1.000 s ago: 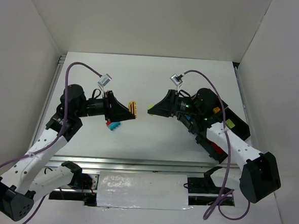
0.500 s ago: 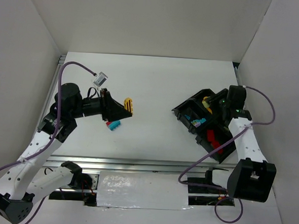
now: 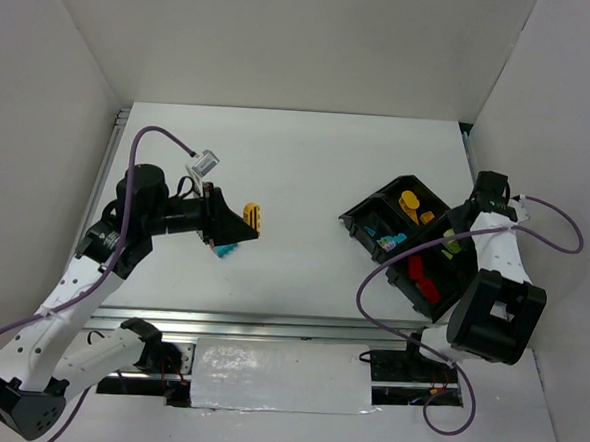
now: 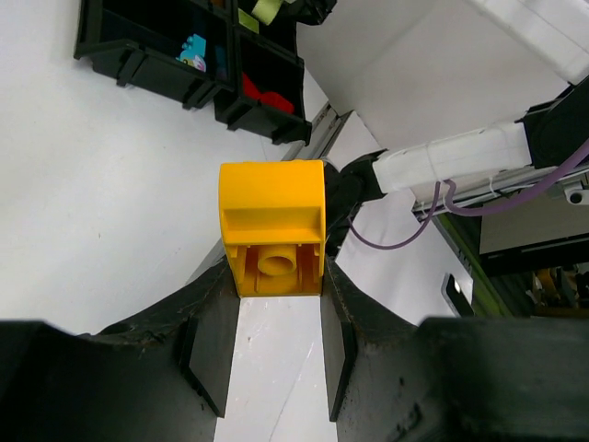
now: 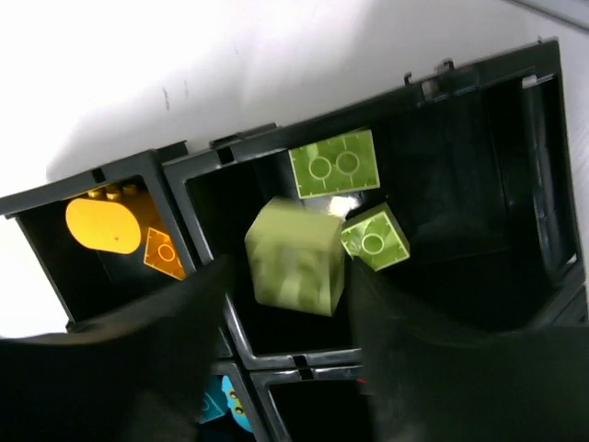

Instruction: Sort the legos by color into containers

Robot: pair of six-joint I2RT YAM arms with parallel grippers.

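Observation:
My left gripper is shut on a yellow-orange brick, held above the table left of centre; in the left wrist view the brick sits between the fingertips. A cyan brick lies under that gripper. The black tray stands at the right. My right gripper hovers over its green compartment. A blurred lime green brick sits tilted between the spread fingers, with dark gaps on both sides. Two green bricks lie below.
The tray's other compartments hold yellow bricks, cyan bricks and red bricks. The tray also shows far off in the left wrist view. White walls enclose the table; a metal rail runs along the near edge.
My right arm swung from the table's middle back over the tray, carrying the green brick to the green compartment. My left gripper kept hold of the yellow brick and shifted slightly.

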